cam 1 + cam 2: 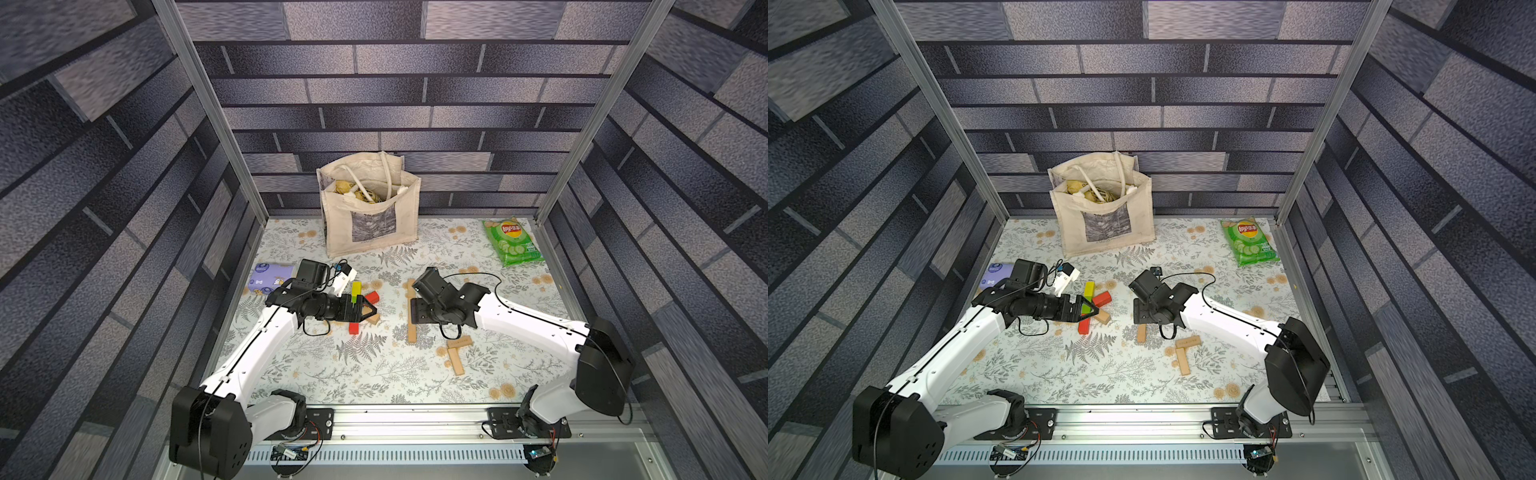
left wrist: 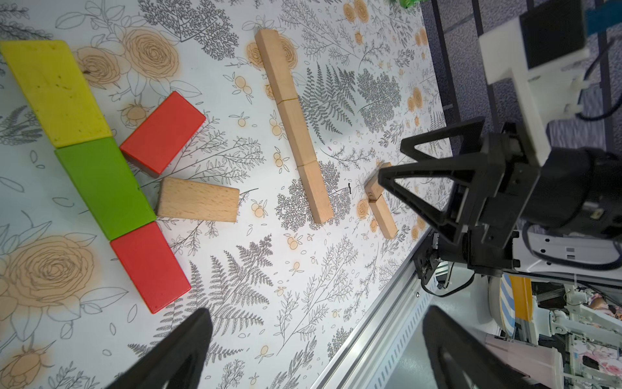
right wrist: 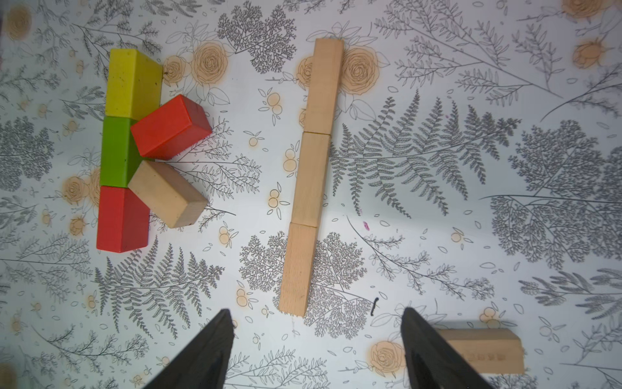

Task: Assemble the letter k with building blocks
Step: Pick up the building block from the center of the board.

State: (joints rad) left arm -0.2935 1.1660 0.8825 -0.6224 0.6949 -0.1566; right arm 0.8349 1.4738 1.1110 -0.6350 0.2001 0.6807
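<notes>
Lying on the surface (image 1: 374, 382), a green bag (image 1: 514, 245) read "Lay's". Left fingers (image 2: 181, 350) gaped empty; right fingers (image 3: 208, 353) stood apart near the tan stem (image 3: 313, 175).

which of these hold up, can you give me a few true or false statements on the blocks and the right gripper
1. The multicoloured K has all five blocks laid: a three-block stem and two slanted arms. True.
2. The tan stem is made of two blocks. False: three tan blocks lie end to end.
3. The right gripper is gripping a tan block. False: its jaws stand open with nothing between them.
4. Two loose tan blocks lie apart from the tan stem. True.
5. The green block is at one end of the coloured stem. False: it sits in the middle, between the yellow block and a red block.
</notes>
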